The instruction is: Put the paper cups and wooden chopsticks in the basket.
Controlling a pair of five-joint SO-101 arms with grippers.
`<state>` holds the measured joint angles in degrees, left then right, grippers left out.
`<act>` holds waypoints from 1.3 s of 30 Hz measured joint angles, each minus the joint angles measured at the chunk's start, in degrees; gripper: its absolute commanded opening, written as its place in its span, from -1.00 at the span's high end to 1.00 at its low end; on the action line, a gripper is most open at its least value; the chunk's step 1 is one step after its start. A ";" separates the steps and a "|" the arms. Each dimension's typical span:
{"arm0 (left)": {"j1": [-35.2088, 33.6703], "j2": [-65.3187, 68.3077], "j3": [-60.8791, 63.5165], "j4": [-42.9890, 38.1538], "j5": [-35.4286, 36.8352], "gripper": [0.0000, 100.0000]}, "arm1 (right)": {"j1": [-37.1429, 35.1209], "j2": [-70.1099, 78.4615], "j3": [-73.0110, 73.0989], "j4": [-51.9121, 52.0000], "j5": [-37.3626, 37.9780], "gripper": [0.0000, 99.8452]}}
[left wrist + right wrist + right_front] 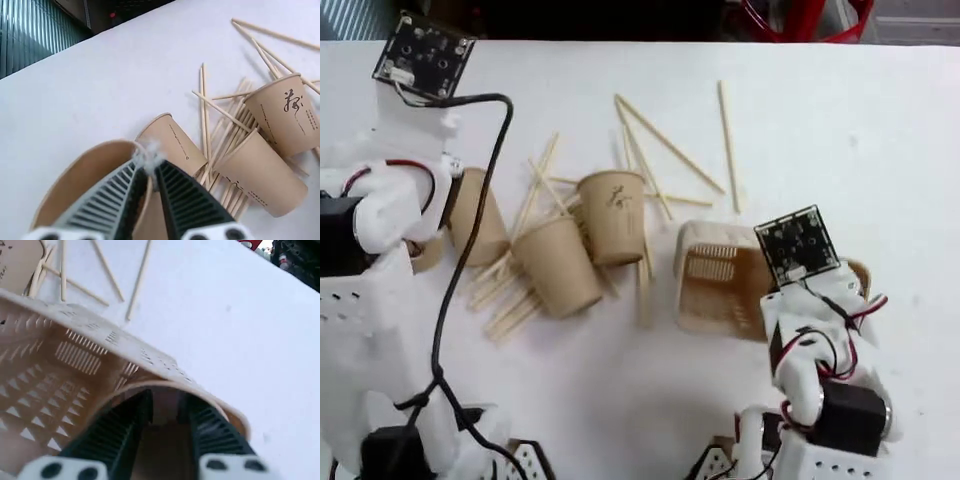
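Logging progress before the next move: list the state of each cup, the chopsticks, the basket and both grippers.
Left gripper: shut on the rim of one tan paper cup.
Beige slotted plastic basket: upright, one tan paper cup inside.
Three other tan paper cups: tipped over on white table.
Thin wooden chopsticks: scattered loose on table.
Right gripper: jaws apart over a tan curved rim at basket's edge.
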<state>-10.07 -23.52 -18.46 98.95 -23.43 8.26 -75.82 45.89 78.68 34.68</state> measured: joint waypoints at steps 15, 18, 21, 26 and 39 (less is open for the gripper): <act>0.00 -0.53 1.05 -0.18 0.09 0.95 | -3.34 -0.62 -3.43 -10.20 0.00 0.52; 1.05 -0.53 1.05 -0.35 0.35 0.95 | -3.34 -0.70 -5.36 -10.20 0.00 0.53; 3.96 -0.53 1.05 -0.35 0.62 0.95 | -2.37 -0.62 -8.44 -8.97 0.00 0.62; 9.85 -0.53 -0.18 -0.35 3.69 0.95 | 8.62 -1.05 -14.24 -3.08 -1.76 0.92; 37.10 -0.62 -8.09 -9.76 12.92 0.95 | 38.95 -25.41 -2.64 16.79 -3.87 0.84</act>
<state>27.03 -24.13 -26.55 89.19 -10.51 47.21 -101.23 43.25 95.47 30.81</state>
